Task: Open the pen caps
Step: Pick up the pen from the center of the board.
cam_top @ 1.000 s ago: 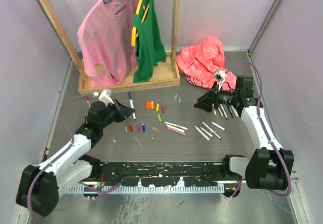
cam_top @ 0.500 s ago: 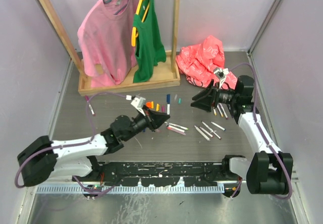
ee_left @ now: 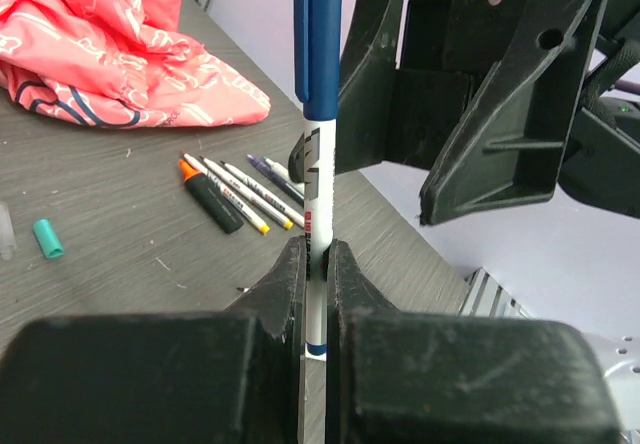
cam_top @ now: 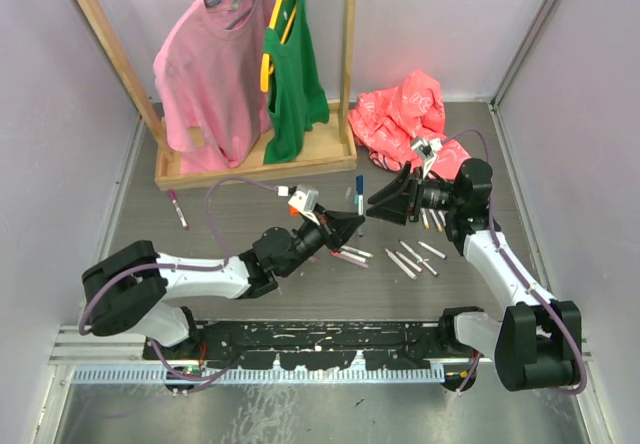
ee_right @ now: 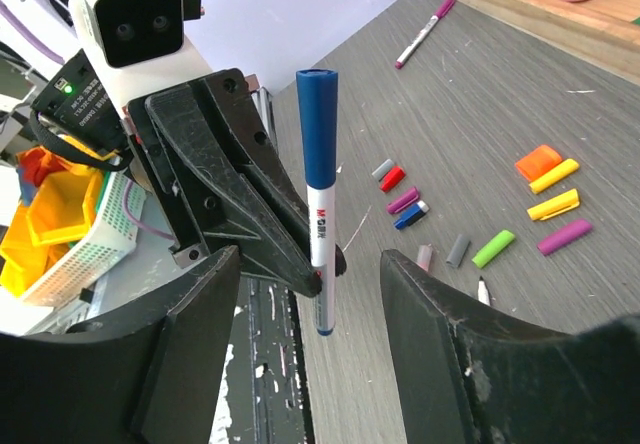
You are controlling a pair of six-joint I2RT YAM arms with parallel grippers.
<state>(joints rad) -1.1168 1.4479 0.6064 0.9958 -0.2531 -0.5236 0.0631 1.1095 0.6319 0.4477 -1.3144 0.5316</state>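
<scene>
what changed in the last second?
Left fingers, shut on the upright blue-capped pen, swung right to the table's centre. Right fingers, open, moved left and face the pen without gripping it. Loose caps, other pens, hanging clothes and red bag unchanged.

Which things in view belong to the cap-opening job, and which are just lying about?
Job: blue-capped pen, clamped upright in the left gripper; right gripper, open and facing it; loose caps; other pens lying flat.
Lying about: pink shirt, green top, wooden rack, red crumpled cloth.
</scene>
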